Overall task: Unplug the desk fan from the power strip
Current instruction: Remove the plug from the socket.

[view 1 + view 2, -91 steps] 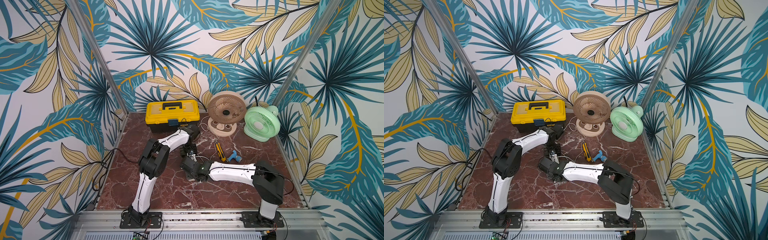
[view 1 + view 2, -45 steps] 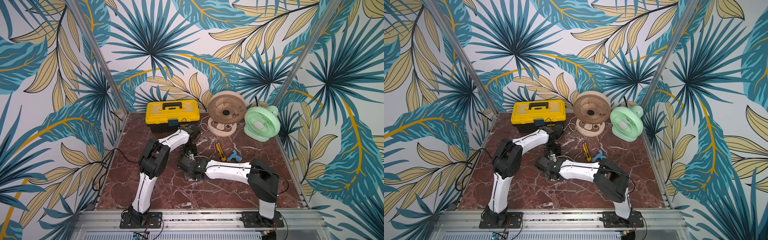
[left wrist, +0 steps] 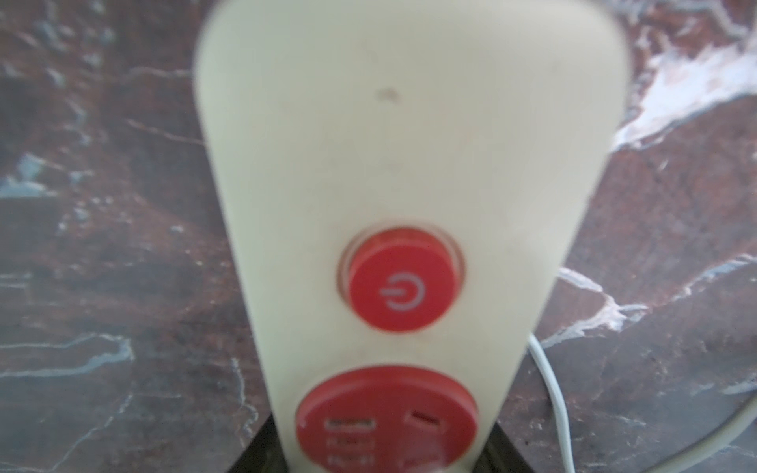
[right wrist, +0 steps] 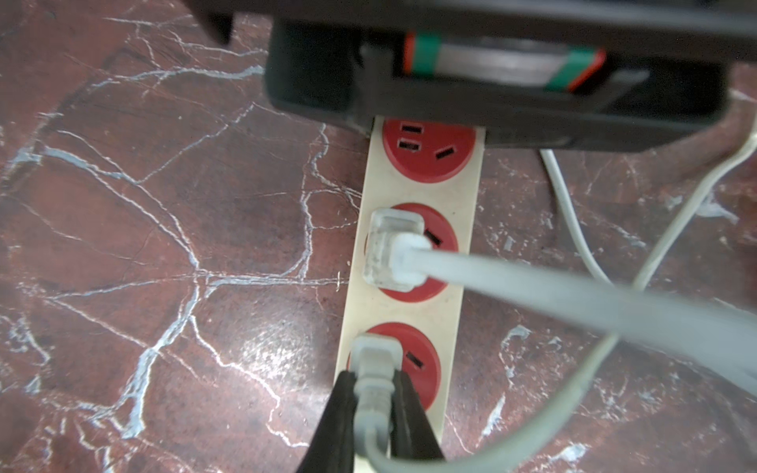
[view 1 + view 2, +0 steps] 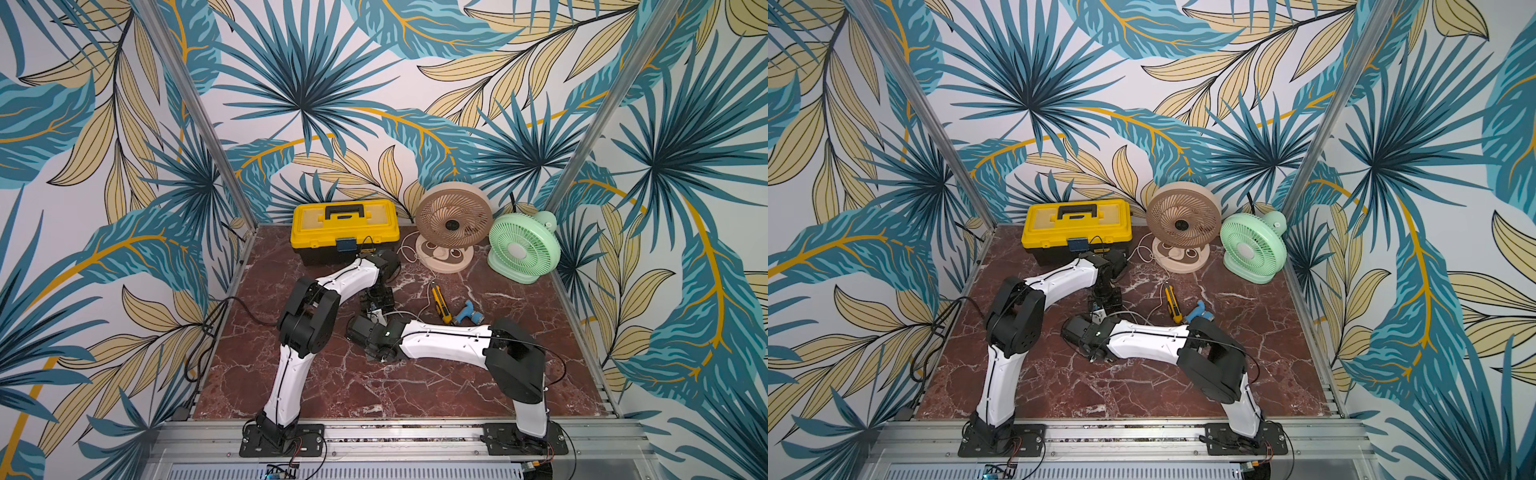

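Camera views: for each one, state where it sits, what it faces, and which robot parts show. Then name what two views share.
Both top views: high at the front, looking down and back over the marble table to the desk fan; both arms show whole.
Left wrist: on the left arm, looking down on the power strip, button end; left jaws flank it.
Right wrist: on the right arm, looking along the power strip; right jaws pinch a grey plug.
Shared: both wrist views show the power strip.

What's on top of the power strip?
On the power strip: a clear plug and a grey plug in neighbouring sockets, the grey one pinched by the right gripper. The next socket is empty. The left gripper covers the strip beyond.
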You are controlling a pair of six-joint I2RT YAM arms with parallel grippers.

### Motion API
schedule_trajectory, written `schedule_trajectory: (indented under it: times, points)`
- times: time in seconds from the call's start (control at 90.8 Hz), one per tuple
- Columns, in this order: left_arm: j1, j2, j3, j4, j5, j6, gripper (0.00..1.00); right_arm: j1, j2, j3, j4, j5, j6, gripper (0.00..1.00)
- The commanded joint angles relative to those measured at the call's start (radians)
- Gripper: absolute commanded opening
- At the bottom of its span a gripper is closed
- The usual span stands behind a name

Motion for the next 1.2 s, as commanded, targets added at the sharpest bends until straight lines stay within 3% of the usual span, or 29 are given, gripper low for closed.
schedule_trajectory:
  times: [0.0,0.551,1.19]
  points:
    - [-0.002,0.153,-0.067,0.057,-0.007,-0.042,0.00,0.018,0.045,0.043,-0.049,0.102,-0.022,0.00]
    - [-0.001,0.162,-0.066,0.064,0.000,-0.040,0.00,0.050,0.075,0.092,-0.100,0.173,-0.017,0.00]
    - [-0.001,0.161,-0.071,0.064,0.000,-0.034,0.00,-0.033,-0.097,-0.193,0.182,-0.001,0.071,0.00]
